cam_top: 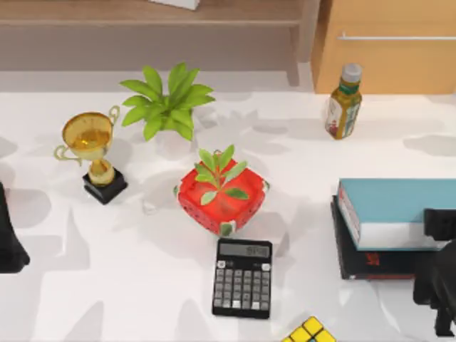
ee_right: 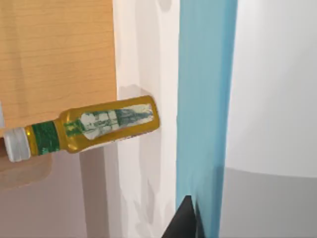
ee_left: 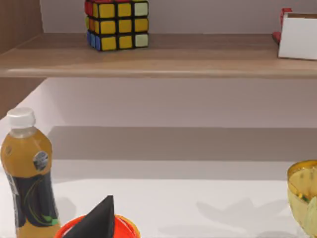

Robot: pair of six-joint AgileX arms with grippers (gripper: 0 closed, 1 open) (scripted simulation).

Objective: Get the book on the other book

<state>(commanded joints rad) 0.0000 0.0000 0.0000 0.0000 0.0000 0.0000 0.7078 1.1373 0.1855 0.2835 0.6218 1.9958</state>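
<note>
Books sit stacked at the right side of the white tabletop (cam_top: pixel 107 285): the light blue book (cam_top: pixel 402 206) lies on the black book (cam_top: pixel 370 262). Right gripper (cam_top: pixel 442 285) is at the light blue book's front edge; whether its fingers are spread cannot be told. Left arm (cam_top: pixel 11 242) is parked at the left edge, near a gold trophy (cam_top: pixel 92 153).

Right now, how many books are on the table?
2: the light blue book at the table's right edge, lying on the black book beneath it. The right gripper covers part of them.
</note>
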